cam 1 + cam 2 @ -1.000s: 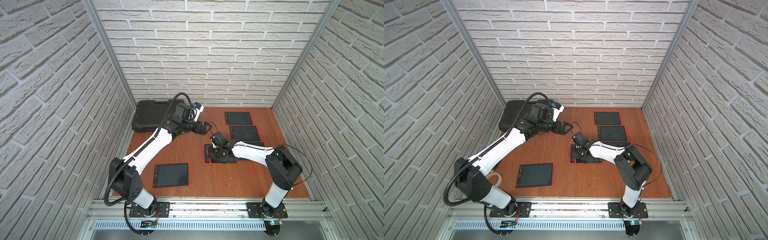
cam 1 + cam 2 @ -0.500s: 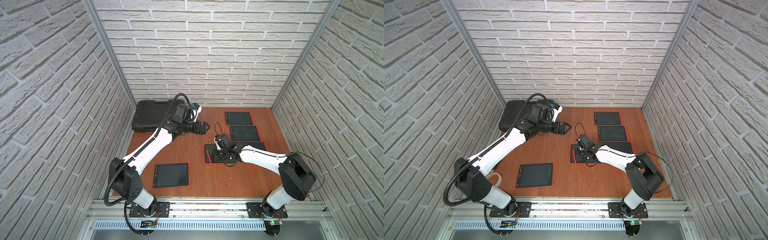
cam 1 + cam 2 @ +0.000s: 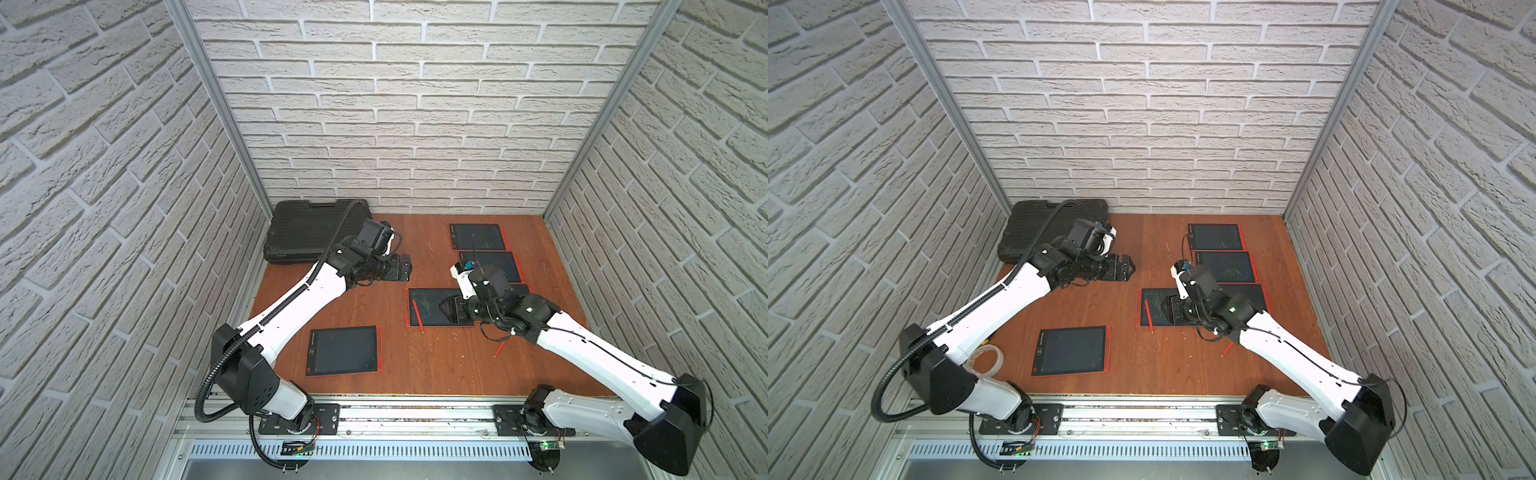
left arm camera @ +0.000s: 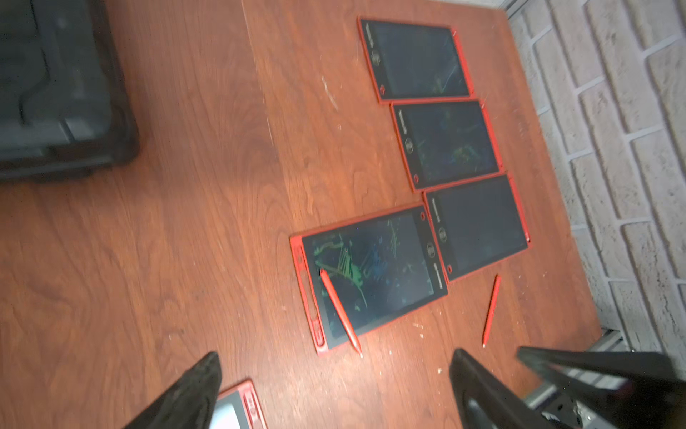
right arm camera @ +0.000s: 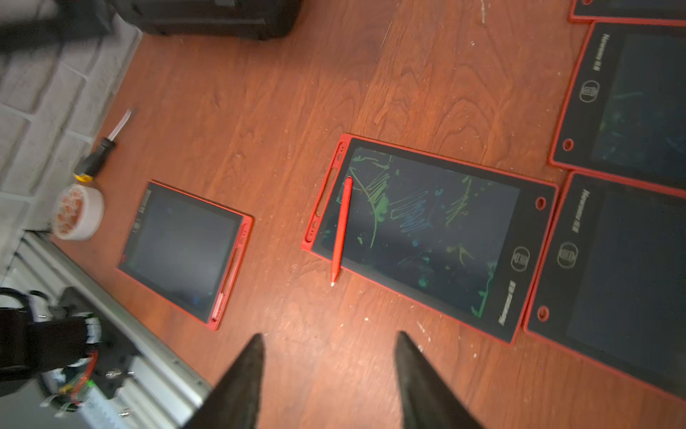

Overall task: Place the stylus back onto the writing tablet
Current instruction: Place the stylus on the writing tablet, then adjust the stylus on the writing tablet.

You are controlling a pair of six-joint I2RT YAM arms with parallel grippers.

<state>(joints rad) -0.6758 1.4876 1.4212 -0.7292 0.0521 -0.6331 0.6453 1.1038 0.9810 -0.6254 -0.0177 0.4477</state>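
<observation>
Stylus (image 3: 417, 315), judged light and slippery, is seen across writing tablet (image 3: 432, 303) near centre of a top view; mid-shaft grip is advised; left gripper (image 4: 336, 353) and right gripper (image 5: 330, 336) are spread, empty.

A second ago the right tool (image 5: 330, 336) was shut over the tablet. It has now spread its jaws and drawn back to the right, over the right part of the writing tablet (image 5: 427, 230). The right arm (image 3: 582, 349) has swung its elbow out toward the near right. The stylus now lies free on the tablet's left part.
</observation>
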